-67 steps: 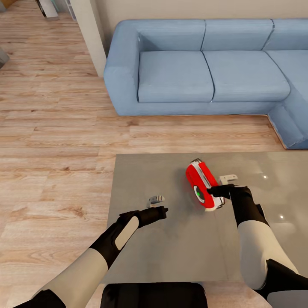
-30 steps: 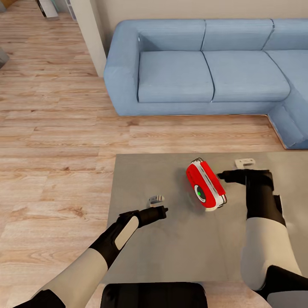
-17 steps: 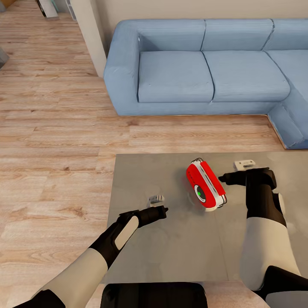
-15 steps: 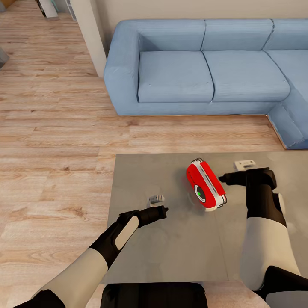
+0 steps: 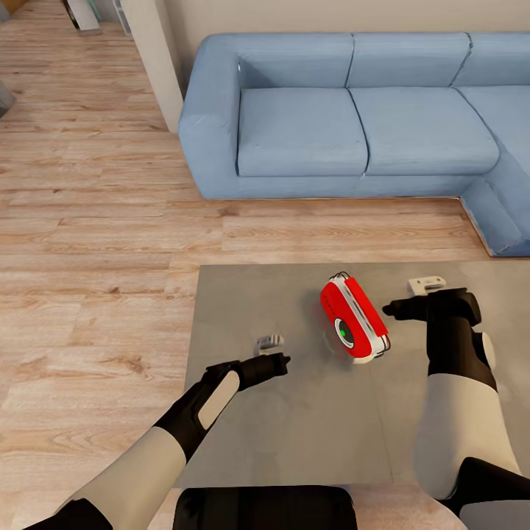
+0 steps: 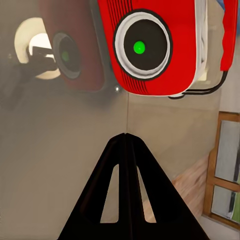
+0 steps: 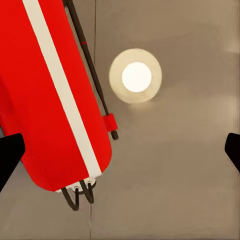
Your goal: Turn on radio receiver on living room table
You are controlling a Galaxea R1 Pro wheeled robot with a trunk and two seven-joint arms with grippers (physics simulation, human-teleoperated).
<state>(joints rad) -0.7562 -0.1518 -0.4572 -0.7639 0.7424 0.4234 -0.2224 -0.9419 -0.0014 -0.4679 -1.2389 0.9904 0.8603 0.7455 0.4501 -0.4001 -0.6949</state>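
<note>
— Fingers of the left gripper (image 6: 126, 137), how do they stand?

— They are pressed together, tip against tip, and they grasp nothing. In the head view the left gripper (image 5: 278, 361) hangs over the surface (image 5: 243, 309), and the radio receiver (image 5: 353, 318) is at about 2 o'clock from it, near but apart.

— And the right gripper (image 5: 390, 308)?

— Its fingers (image 7: 10, 152) are spread wide, released; in the right wrist view one dark tip is at each side edge of the picture. The right gripper is just beside the radio receiver, at 3 o'clock from it, and I see no touch between them.

— Where is the radio receiver exactly?

— It rests tilted on the grey surface, in the far middle part, between the two grippers. The left wrist view shows its round black dial (image 6: 141, 48) with a green light in the middle. The right wrist view shows the white band (image 7: 64, 100) along the red body and the thin wire handle (image 7: 90, 70).

— What is behind the surface?

— At 12 o'clock comes the wood plank floor (image 5: 96, 221), then the blue sofa (image 5: 331, 118).
</note>
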